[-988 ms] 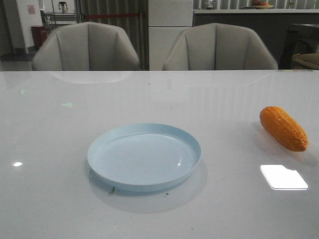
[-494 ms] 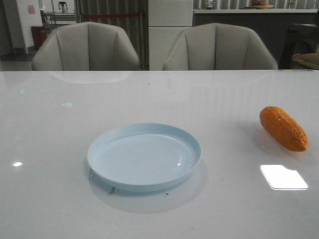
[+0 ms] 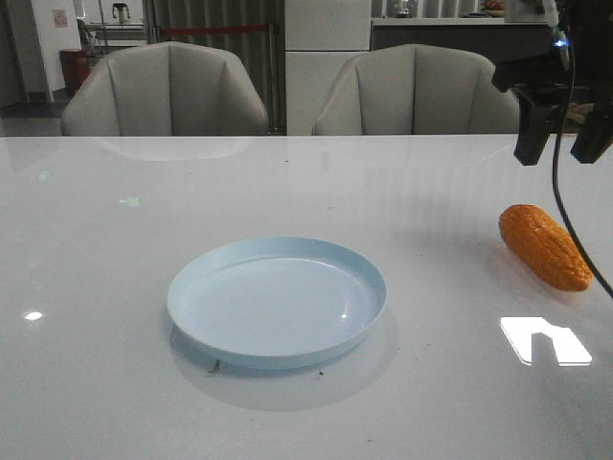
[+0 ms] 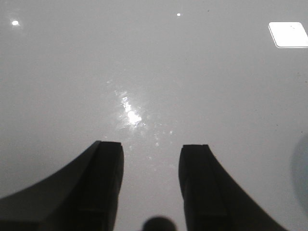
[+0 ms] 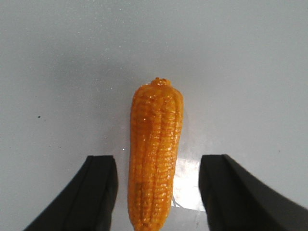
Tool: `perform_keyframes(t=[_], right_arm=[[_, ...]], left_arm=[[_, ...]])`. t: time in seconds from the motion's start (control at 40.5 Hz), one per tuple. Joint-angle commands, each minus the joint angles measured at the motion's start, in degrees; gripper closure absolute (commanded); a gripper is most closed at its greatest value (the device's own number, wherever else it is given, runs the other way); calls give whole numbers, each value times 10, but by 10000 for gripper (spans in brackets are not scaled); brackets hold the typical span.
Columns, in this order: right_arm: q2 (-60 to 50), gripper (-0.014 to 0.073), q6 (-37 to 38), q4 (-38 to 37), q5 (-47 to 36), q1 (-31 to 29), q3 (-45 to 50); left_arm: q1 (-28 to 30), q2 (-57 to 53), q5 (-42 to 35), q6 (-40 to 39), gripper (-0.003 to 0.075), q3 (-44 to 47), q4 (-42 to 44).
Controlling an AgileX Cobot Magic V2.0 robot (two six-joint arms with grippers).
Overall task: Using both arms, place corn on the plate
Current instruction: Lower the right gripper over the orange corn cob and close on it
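Corn cob (image 3: 544, 246) lies on the white table (image 3: 115, 383) at right of frame, well apart from the pale blue plate (image 3: 277, 302) at centre. Right gripper (image 3: 565, 144) hangs at upper right above the cob, fingers spread, nothing held; a black cable (image 3: 571, 225) hangs in front of the cob's near end. Wrist view: cob (image 5: 155, 151) sits between the parted fingers (image 5: 98, 190), contact unclear, probably none. Left gripper (image 4: 150, 166) part open over bare table. Two grey chairs (image 3: 163, 91) behind.
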Motion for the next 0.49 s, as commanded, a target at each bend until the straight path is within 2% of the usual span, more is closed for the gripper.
perform_keyframes(t=[0.0,0.469], right_arm=[[-3,105,-10,3,-1,-1,-36],[57,105,-11,3,-12,-1,-37]], left_arm=[[1,-15,-30,-7,373,-14,-12],[1,-15,-31,-7,373,-14,-12]])
